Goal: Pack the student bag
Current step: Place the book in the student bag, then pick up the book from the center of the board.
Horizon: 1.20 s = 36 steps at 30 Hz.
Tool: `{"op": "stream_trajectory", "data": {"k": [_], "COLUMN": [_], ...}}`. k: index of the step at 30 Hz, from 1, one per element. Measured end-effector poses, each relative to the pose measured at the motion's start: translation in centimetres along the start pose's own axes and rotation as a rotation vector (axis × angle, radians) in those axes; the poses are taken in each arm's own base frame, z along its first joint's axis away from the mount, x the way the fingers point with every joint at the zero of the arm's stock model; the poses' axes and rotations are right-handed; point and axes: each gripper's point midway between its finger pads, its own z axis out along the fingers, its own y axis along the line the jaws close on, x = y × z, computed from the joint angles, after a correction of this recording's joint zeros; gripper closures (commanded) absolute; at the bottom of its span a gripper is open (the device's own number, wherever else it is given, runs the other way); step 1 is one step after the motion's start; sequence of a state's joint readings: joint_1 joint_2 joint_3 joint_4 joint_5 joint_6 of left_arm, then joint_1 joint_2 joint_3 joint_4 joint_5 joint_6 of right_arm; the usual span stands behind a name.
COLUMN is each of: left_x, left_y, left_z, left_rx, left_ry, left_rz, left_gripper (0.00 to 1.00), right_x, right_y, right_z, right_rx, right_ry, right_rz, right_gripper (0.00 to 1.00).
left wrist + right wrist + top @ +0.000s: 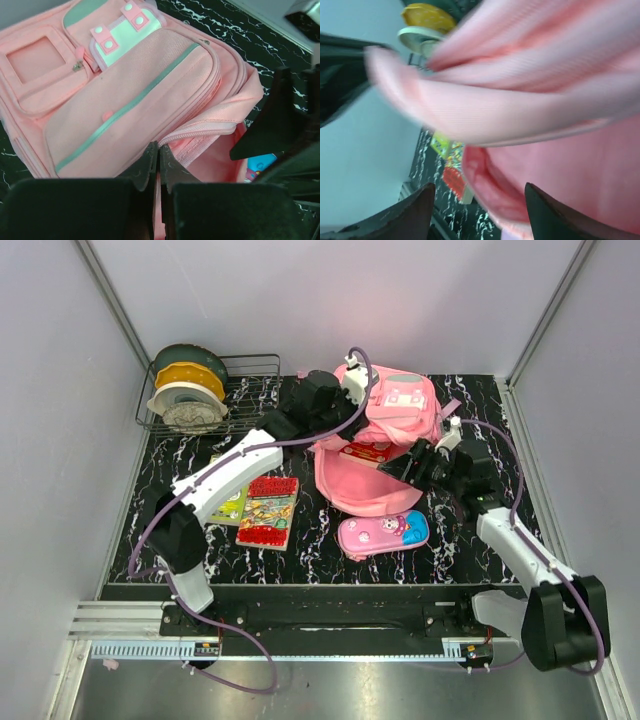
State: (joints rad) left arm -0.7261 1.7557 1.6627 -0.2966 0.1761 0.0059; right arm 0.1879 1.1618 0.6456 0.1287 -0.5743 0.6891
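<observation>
Currently the student bag [395, 410] lies at upper centre of the overhead view, with its mouth turned toward the lower edge of the frame. The left gripper [158, 155] is pinched together on the lip of that mouth, seen at lower centre of the left wrist view. The right gripper [480, 210] stands with its jaws apart, closed on nothing, at the right side of the opening. Blurred pink fabric fills its wrist view.

The step in hand appears to be finishing putting a red book into the bag. Open the left gripper to let go of the lip. Draw the empty right gripper out of the bag's mouth. Two other books [268, 510] lie outside the bag, left of centre, and the pencil case toward lower centre.
</observation>
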Motion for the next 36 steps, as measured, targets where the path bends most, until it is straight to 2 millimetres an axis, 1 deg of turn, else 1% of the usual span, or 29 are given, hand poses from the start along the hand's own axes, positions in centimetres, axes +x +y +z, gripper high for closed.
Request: {"op": "stream_trajectory", "data": {"k": [2, 3, 5, 6, 9, 10, 11, 12, 13, 14, 16, 18, 20, 22, 24, 25, 26, 28, 29, 31, 32, 34, 36], "left_x": [0.2, 0.4, 0.5, 0.5, 0.6, 0.9, 1.2, 1.8, 2.5, 3.8, 5.6, 6.5, 6.1, 4.6, 3.7, 3.6, 3.9, 5.7, 7.2, 11.1, 12.5, 16.5, 19.3], "left_y": [0.1, 0.2, 0.5, 0.6, 0.6, 0.5, 0.4, 0.3, 0.2, 0.2, 0.0, -0.1, 0.1, 0.5, 1.2, 1.6, 2.1, 3.0, 3.6, 4.6, 4.9, 5.5, 5.8], "left_z": [0.0, 0.0, 0.0, 0.0, 0.0, 0.0, 0.0, 0.0, -0.1, -0.5, -1.9, -3.6, -5.6, -8.1, -10.7, -12.0, -13.3, -15.2, -15.9, -17.0, -17.3, -18.2, -19.2], "left_rx": [-0.003, -0.005, -0.011, -0.012, -0.010, -0.006, -0.001, 0.001, 0.003, -0.001, -0.008, -0.028, -0.060, -0.108, -0.176, -0.213, -0.254, -0.335, -0.377, -0.463, -0.489, -0.555, -0.603], "left_ry": [0.006, 0.010, 0.010, 0.010, 0.012, 0.018, 0.026, 0.037, 0.047, 0.062, 0.089, 0.095, 0.067, 0.005, -0.055, -0.086, -0.103, -0.115, -0.103, -0.054, -0.032, 0.037, 0.082], "left_rz": [-0.008, -0.016, -0.030, -0.034, -0.041, -0.044, -0.049, -0.054, -0.064, -0.081, -0.093, -0.101, -0.101, -0.098, -0.107, -0.116, -0.131, -0.176, -0.202, -0.268, -0.289, -0.351, -0.405], "left_gripper": [1.00, 1.00, 1.00, 0.94, 0.47, 0.23, 0.10, 0.01, 0.01, 0.01, 0.01, 0.01, 0.01, 0.01, 0.01, 0.01, 0.01, 0.01, 0.01, 0.01, 0.01, 0.01, 0.01], "right_x": [-0.4, -0.5, -0.5, -0.3, -0.3, -0.4, -0.6, -0.8, -1.0, -1.2, -1.5, -1.7, -1.7, -1.5, -1.6, -1.6, -1.6, -1.2, -0.9, -0.2, 0.2, 1.0, 2.2], "right_y": [1.8, 2.3, 2.3, 2.1, 1.5, 1.4, 1.4, 1.7, 2.0, 2.5, 3.2, 3.4, 3.5, 3.6, 4.0, 4.3, 4.4, 4.7, 4.8, 5.1, 5.2, 5.8, 6.4], "right_z": [-0.8, -1.0, -0.9, -0.9, -1.4, -1.8, -2.3, -2.9, -3.4, -3.9, -4.5, -4.7, -4.7, -4.8, -4.7, -4.5, -4.3, -3.8, -3.5, -2.7, -2.3, -1.0, 0.5], "right_rx": [-0.062, -0.077, -0.075, -0.066, -0.016, 0.005, 0.021, 0.030, 0.032, 0.027, 0.020, 0.022, 0.026, 0.027, 0.013, 0.005, 0.002, -0.003, -0.006, -0.007, -0.007, -0.009, -0.011], "right_ry": [-0.012, -0.011, -0.003, 0.003, -0.014, -0.033, -0.052, -0.074, -0.096, -0.111, -0.125, -0.126, -0.121, -0.107, -0.094, -0.084, -0.076, -0.051, -0.034, -0.001, 0.018, 0.066, 0.119], "right_rz": [-0.034, -0.042, -0.040, -0.032, -0.010, -0.007, -0.007, -0.013, -0.022, -0.030, -0.038, -0.037, -0.034, -0.028, -0.028, -0.030, -0.029, -0.030, -0.030, -0.030, -0.028, -0.033, -0.042], "right_gripper": [0.24, 0.24, 0.24, 0.24, 0.23, 0.23, 0.23, 0.23, 0.23, 0.23, 0.23, 0.23, 0.23, 0.22, 0.23, 0.23, 0.22, 0.23, 0.23, 0.22, 0.23, 0.22, 0.23]}}
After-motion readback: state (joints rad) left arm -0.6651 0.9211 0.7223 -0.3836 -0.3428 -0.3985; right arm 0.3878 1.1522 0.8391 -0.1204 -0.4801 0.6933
